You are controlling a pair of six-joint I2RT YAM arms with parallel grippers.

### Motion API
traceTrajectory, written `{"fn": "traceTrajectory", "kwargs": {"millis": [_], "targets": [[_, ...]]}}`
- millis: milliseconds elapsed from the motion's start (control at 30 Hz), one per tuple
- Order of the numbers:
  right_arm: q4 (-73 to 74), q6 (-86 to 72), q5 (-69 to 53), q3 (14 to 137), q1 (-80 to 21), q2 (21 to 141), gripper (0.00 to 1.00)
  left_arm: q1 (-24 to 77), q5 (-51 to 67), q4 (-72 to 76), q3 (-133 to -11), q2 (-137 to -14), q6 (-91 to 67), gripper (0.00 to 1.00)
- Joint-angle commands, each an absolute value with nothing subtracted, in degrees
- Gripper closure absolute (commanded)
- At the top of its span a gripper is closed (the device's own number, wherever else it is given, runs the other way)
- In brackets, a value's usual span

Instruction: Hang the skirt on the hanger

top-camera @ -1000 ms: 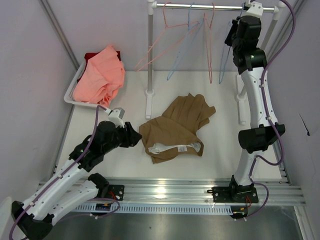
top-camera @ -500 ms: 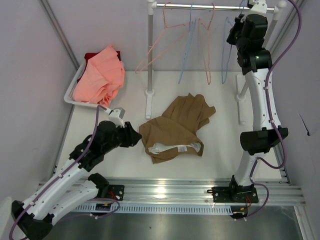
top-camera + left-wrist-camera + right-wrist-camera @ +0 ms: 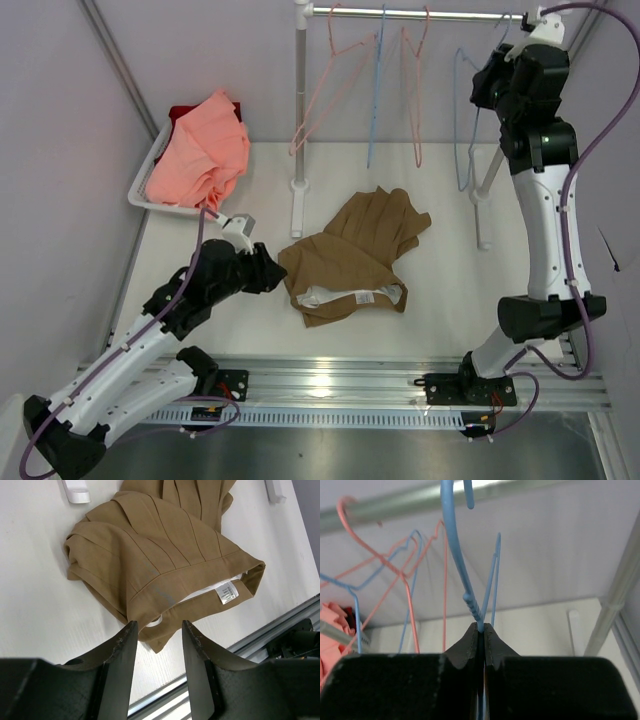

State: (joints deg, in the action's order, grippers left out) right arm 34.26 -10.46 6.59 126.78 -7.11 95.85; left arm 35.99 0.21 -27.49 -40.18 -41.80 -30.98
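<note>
The right gripper (image 3: 481,630) is up by the rail (image 3: 420,14) at the back right corner, its fingers pinched flat on the wire of the pale blue hanger (image 3: 471,605). That hanger is set apart from the pink hangers (image 3: 330,90) further left, with open air between them. The skirt (image 3: 352,258) lies crumpled mid-table, its white-lined waistband towards the near edge. There is bare table (image 3: 450,290) on its right and a narrower strip in front. The left gripper (image 3: 157,635) sits low at the skirt's near left edge, jaws partly apart, with the waistband's edge showing in the gap; it is not touching the skirt
</note>
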Motion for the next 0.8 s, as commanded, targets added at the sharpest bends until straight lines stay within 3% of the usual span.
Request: {"fn": "traceTrajectory", "kwargs": {"millis": [0, 200, 300, 467, 767], "targets": [[38.4, -14.1, 4.4, 118.8, -6.9, 88.9, 1.00, 36.2, 2.8, -24.4, -42.3, -42.1, -29.5, 0.54], [40.4, -20.7, -4.0, 93.9, -8.0, 72.4, 1.00, 36.3, 4.9, -23.3, -41.3, -43.9, -30.0, 0.55], [41.0, -21.5, -5.8, 84.7, -14.5, 65.3, 1.00, 36.6, 6.8, -21.8, -38.4, -44.7, -30.9, 0.57], [43.2, -21.8, -6.2, 76.1, -25.5, 56.5, 1.00, 41.4, 4.2, -21.1, -36.7, -45.2, -32.9, 0.64], [43.4, -25.2, -22.7, 65.3, -29.9, 46.5, 1.00, 51.6, -4.6, -18.4, -34.7, -51.1, -37.7, 0.68]]}}
